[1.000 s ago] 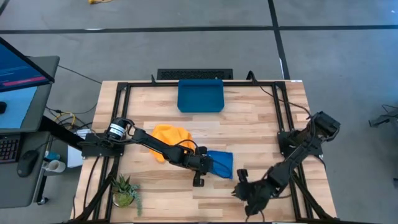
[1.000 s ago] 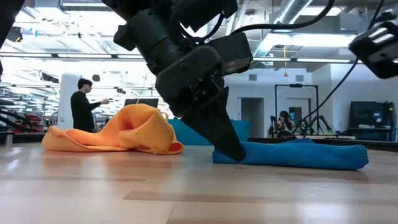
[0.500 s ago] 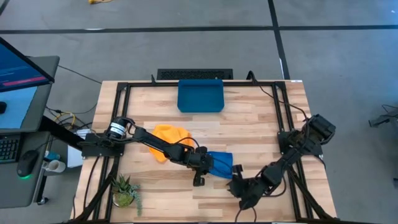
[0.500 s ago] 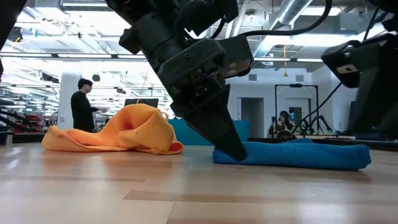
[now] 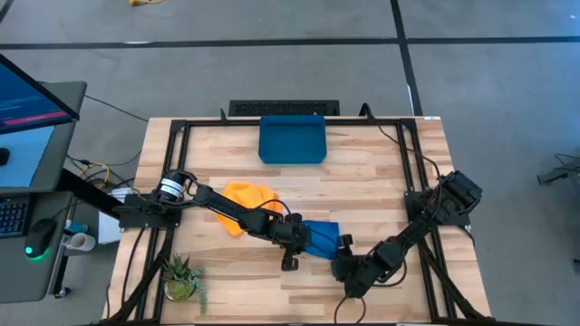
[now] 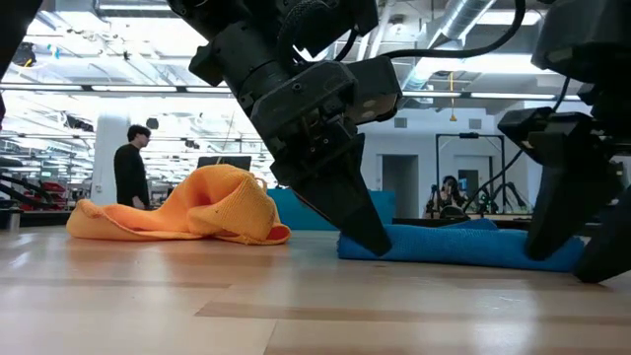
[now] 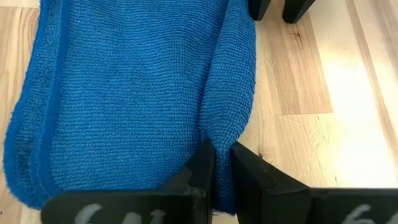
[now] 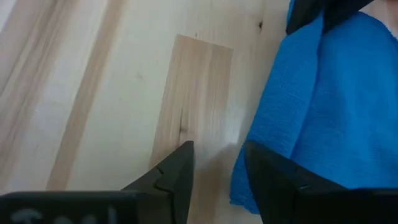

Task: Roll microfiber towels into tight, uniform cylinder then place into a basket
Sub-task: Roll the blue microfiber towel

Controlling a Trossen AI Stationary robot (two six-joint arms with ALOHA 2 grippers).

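The right gripper (image 5: 342, 256) has moved in to the blue towel's (image 5: 319, 237) near edge, fingers parted; the left gripper (image 7: 222, 163) pinches that towel's fold.

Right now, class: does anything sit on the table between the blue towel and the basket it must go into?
Nothing visible blocks that path. The blue towel lies near the middle of the table, pinched by the left gripper; the basket sits at the back. The orange towel lies off to the left of that line.

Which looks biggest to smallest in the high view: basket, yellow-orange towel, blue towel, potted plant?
1. Basket
2. Yellow-orange towel, partly under the left arm
3. Blue towel and potted plant: too alike to rank, with grippers covering the towel's ends
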